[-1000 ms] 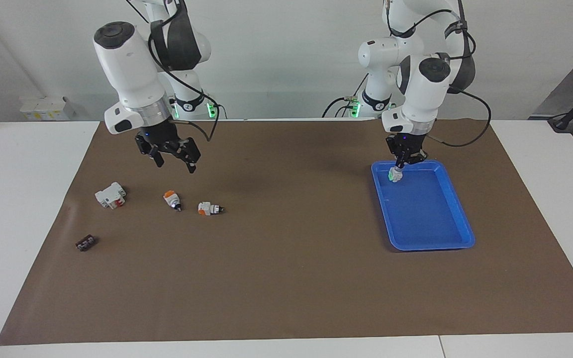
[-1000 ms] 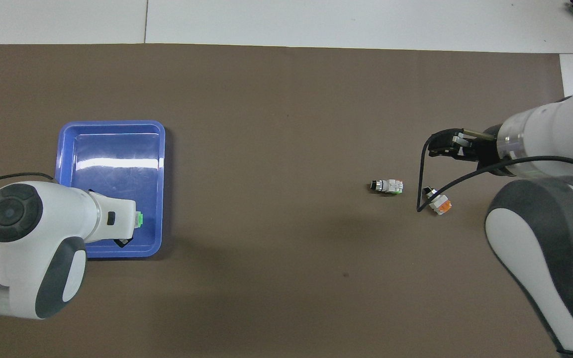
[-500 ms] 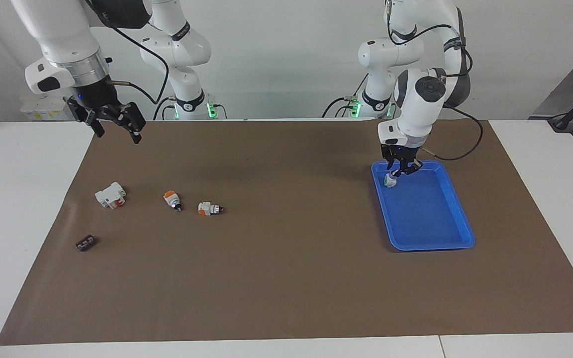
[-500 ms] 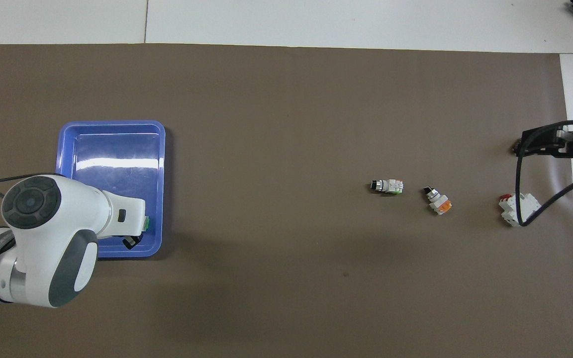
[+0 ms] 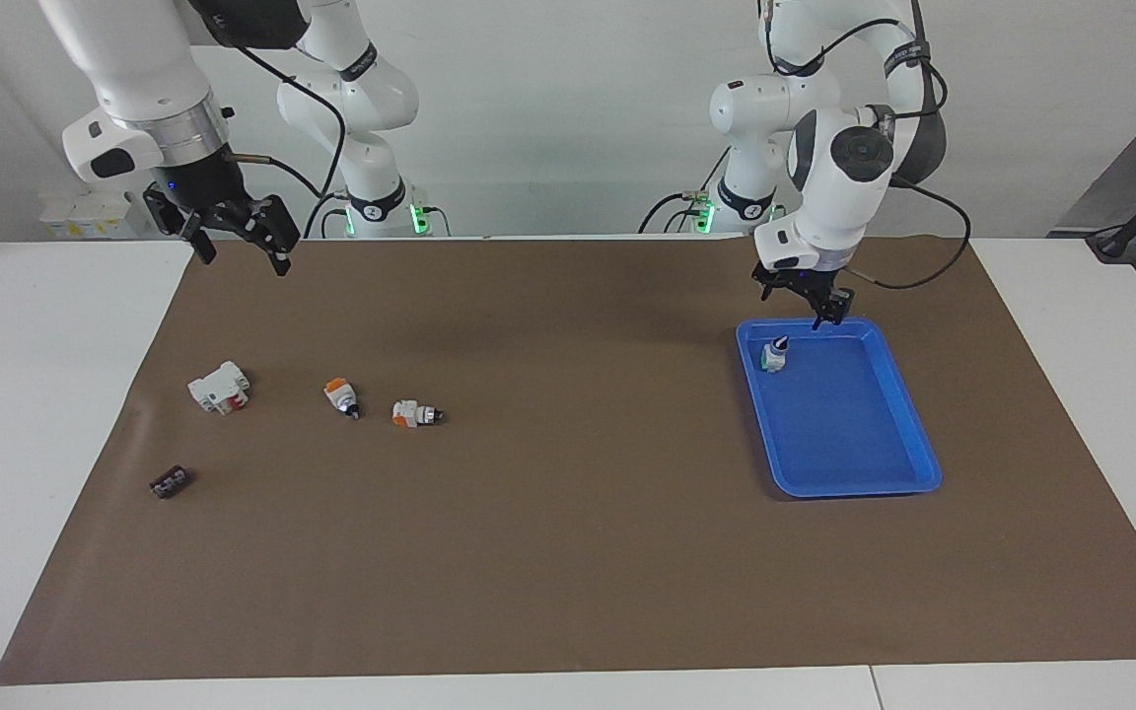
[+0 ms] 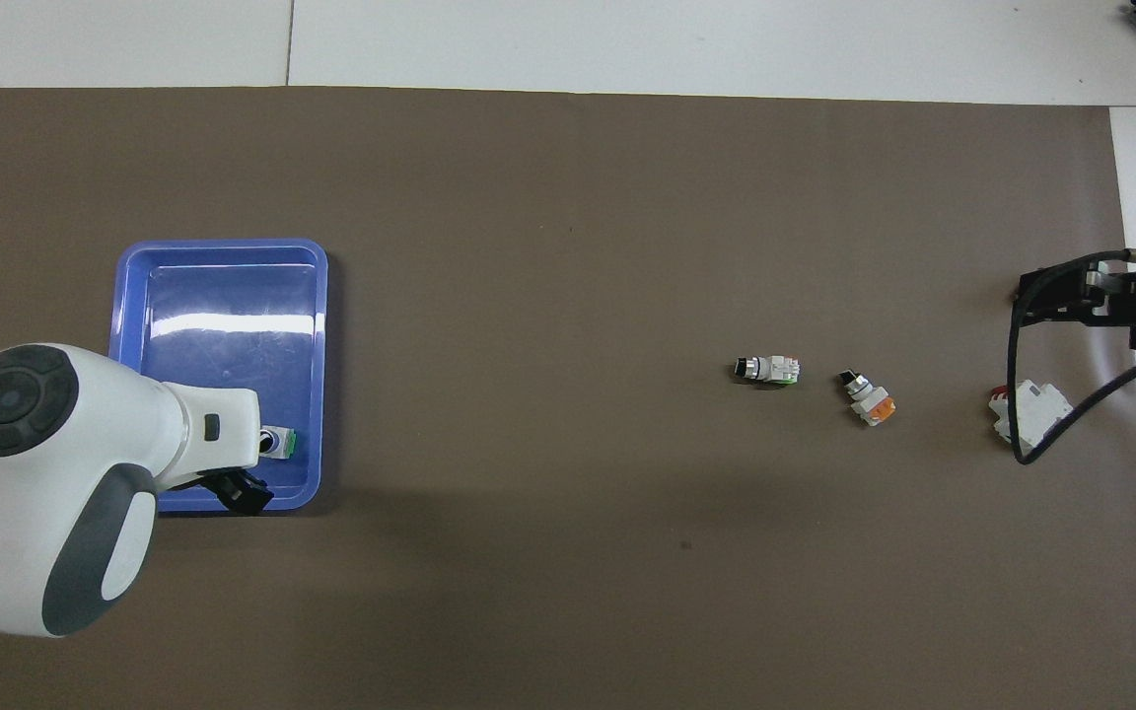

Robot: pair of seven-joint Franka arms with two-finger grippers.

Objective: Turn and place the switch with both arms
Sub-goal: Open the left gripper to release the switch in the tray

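One switch [image 5: 775, 355] sits in the blue tray [image 5: 884, 473], standing in the tray's corner nearest the robots on the side toward the table's middle. It rests on the tray floor, close to the rim there; whether it touches the wall I can't tell.

Left gripper [image 5: 817, 309] hangs just over that same tray corner, jaws spread wide, holding nothing, clear of the switch. Right gripper [image 5: 233, 242] is up in the air well apart from the tray, over the mat's edge at the right arm's end, fingers apart, empty. It looks to be waiting.

Handling, my read: small, rigid plastic body with a metal-and-black knob, so light and stiff, no crush risk at normal force. Smooth plastic and a small footprint mean it tips easily. Best hold is across the flat sides of the white body, not the round knob, which would roll in the fingers.

Orientation: long axis near vertical, slightly tilted. Green block end is down on the tray floor, black knob tip points up, roughly at the left gripper.

Elsewhere, well away from the tray toward the right arm's end: two orange-ended switches [image 5: 341, 396] [image 5: 416, 414], a white-and-red block [image 5: 219, 386], and a small dark part [image 5: 170, 482]. All lie on the mat, untouched.

Placement looks done, judging by the release.
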